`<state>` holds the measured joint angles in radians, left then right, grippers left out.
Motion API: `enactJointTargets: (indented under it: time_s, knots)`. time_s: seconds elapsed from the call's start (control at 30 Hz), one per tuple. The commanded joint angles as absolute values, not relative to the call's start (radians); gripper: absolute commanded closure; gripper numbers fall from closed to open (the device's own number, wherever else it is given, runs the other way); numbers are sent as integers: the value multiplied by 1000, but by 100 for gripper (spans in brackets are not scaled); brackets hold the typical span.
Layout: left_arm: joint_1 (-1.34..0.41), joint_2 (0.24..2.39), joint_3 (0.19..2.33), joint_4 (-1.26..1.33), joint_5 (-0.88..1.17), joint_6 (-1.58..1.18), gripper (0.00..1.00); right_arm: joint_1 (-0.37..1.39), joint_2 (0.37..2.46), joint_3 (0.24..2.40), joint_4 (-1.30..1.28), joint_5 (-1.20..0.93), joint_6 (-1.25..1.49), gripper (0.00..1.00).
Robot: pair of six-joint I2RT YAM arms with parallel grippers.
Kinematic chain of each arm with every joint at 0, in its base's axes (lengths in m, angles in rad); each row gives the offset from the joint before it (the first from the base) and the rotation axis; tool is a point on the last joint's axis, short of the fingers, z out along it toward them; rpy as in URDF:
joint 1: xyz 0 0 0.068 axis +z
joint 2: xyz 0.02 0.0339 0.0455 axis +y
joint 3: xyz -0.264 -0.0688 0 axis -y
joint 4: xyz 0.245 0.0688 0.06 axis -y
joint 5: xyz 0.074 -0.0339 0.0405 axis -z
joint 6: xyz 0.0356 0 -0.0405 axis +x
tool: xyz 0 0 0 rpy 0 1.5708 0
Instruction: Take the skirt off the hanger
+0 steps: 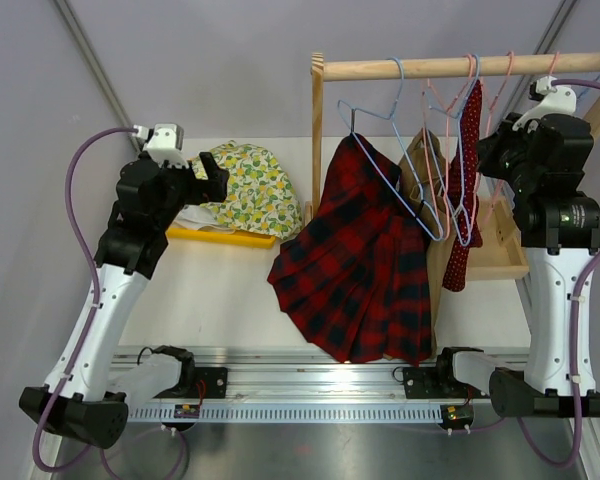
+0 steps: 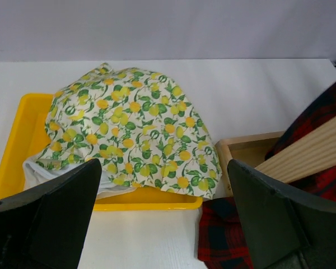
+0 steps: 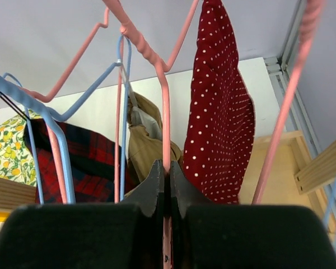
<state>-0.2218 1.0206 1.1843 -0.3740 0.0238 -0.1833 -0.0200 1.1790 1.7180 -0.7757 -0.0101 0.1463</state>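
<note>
Right end effector (image 3: 167, 175): clamped shut on pink wire hanger (image 3: 164, 101); gripping step.
Left end effector (image 2: 163, 168): gaped wide, empty.
Red-and-navy tartan pleated skirt (image 1: 355, 270): likely needed pulling off pale-blue wire hanger (image 1: 390, 177).

No words, numbers, brand names or signs are coming through legibly in any of the three views. In the top view, a faint pale marking (image 1: 578, 214) is sitting on the black joint housing of the right arm (image 1: 558, 225), but it is showing too small and blurred to read.
</note>
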Motion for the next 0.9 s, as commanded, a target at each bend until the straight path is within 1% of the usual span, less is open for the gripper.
enactJointTargets:
  time_s: [0.0,0.13,0.33,0.43,0.57,0.63,0.67,0.87]
  knots:
    - [-325,1037,1384,-357,5,-120,1,-21,1121,1804,-753,46,147,100]
    - [-442,1139,1553,-413,-32,-87,1,-21,1083,1857,-776,80,141,100]
    - [-598,1213,1693,-414,-8,-81,1,-21,1012,1900,-807,97,146,100]
    - [-661,1258,1743,-414,54,-87,1,-21,997,1937,-857,98,156,100]
    - [-774,1324,1792,-397,210,-91,1,-21,974,1971,-922,94,184,100]
    - [-823,1374,1821,-385,264,-89,1,-21,948,1964,-945,45,218,100]
    - [-877,1390,1828,-371,297,-84,1,-20,919,1954,-949,28,233,100]
    - [-1078,1515,1937,-321,392,-69,1,-21,798,1890,-963,-63,307,100]
